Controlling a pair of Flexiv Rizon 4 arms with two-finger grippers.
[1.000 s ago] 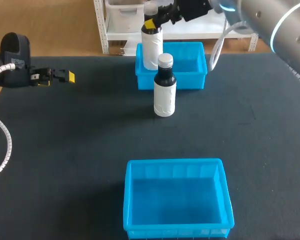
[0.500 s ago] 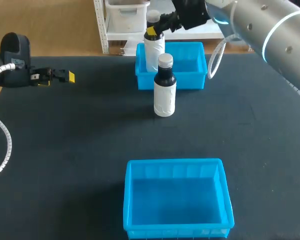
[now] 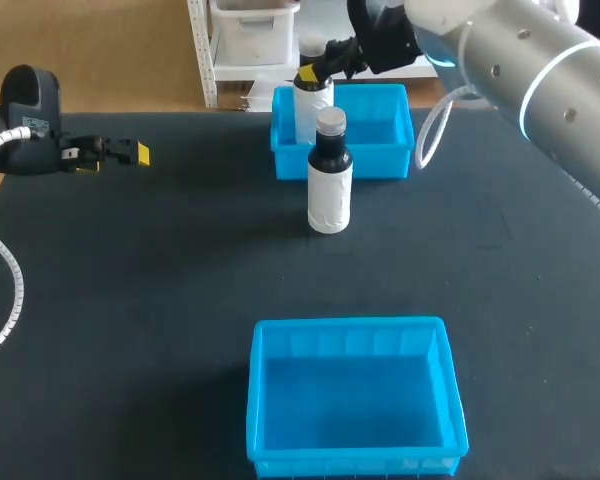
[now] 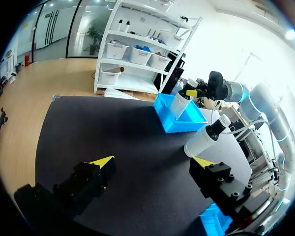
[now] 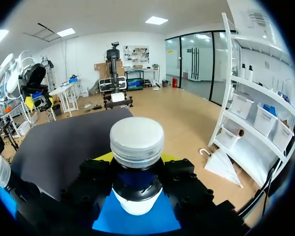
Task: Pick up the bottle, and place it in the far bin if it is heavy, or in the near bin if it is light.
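**Upper centre, head view.** The white plastic bottle (image 3: 310, 105) with a dark neck and a pale screw cap stands upright. Its lower part is inside the left end of the far bin (image 3: 380, 160), a bright blue rectangular plastic tub at the back of the bench. Whether its base touches the bin floor cannot be told.

The right hand (image 3: 315, 72) is clamped on this bottle just under the cap, with one yellow-tipped finger on each side of the neck. In the right wrist view the cap rises between the two black fingers. The silver-grey right arm (image 3: 540, 70) enters from the upper right corner.

**Centre, head view.** A second white bottle (image 3: 330, 180) of the same pattern stands upright on the black bench (image 3: 130, 300). It is just in front of the far bin's front wall and nothing grips it.

**Lower centre, head view.** The near bin (image 3: 355, 462), a matching blue tub, sits well apart from both bottles.

**Upper left, head view.** The left hand (image 3: 130, 153) hangs over the bench near its left edge, well apart from the bins. In the left wrist view its fingers are spread wide with nothing between them, and both bottles and the far bin lie ahead of it.
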